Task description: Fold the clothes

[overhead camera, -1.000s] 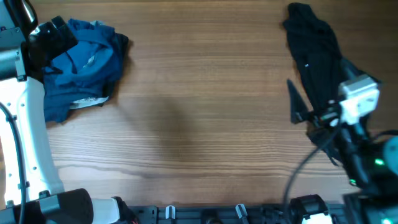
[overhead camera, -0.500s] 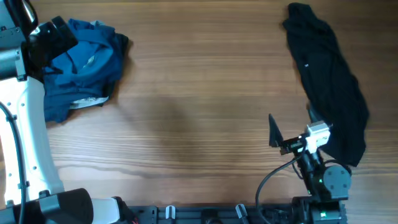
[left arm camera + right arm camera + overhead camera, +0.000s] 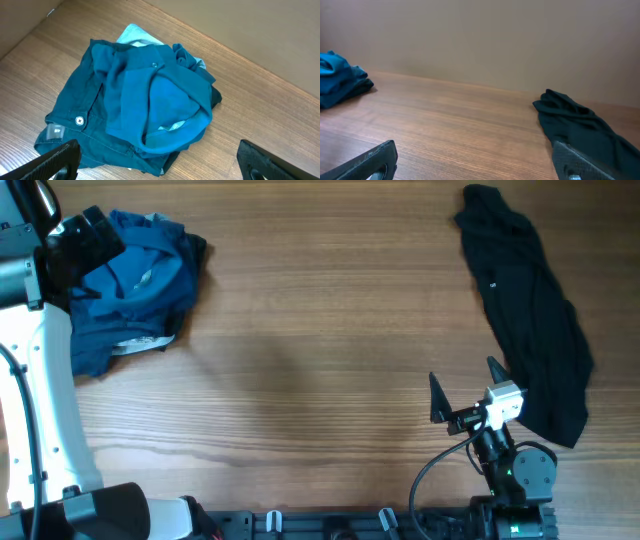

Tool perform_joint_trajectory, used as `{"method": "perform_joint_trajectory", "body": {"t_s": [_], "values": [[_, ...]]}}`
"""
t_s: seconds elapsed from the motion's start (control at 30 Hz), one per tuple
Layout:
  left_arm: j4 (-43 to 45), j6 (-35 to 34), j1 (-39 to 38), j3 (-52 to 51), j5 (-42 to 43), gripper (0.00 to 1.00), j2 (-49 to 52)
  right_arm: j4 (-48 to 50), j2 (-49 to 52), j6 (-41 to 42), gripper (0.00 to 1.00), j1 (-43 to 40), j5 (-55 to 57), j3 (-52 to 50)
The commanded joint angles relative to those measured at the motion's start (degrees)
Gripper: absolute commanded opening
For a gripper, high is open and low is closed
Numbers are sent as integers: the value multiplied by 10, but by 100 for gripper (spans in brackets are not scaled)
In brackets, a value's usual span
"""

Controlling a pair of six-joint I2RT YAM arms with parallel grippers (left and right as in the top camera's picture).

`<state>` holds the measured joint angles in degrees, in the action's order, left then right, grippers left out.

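Left gripper (image 3: 157, 152) sat over the crumpled blue clothes (image 3: 135, 285), fingers wide, empty. Right gripper (image 3: 466, 385) was just beside the black garment (image 3: 530, 330) on the table (image 3: 320, 350), fingers wide, empty.

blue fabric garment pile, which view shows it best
Left wrist: the crumpled blue fabric garment pile fills the frame, button and folds clear. Overhead shows it small, partly behind the left arm. Right wrist catches only its edge.

Wood-grain table (image 3: 320, 330), light brown, long streaks running across. Plain beige wall (image 3: 480, 35) behind it. Black rail (image 3: 330, 525) with pale clips along near edge.
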<state>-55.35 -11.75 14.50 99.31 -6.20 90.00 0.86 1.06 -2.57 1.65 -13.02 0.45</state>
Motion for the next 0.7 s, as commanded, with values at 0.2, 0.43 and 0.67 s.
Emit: {"method": "perform_joint_trajectory", "body": {"t_s": [0.2,0.43,0.67], "values": [[0,-7,-2,-1,-7,100,-2,2,6,11,100,-2,1,-2],[0,-7,-2,-1,-7,100,-2,2,6,11,100,-2,1,-2],[-17,-8,-1,-1,2,100,-8,2,6,11,100,-2,1,-2]]}}
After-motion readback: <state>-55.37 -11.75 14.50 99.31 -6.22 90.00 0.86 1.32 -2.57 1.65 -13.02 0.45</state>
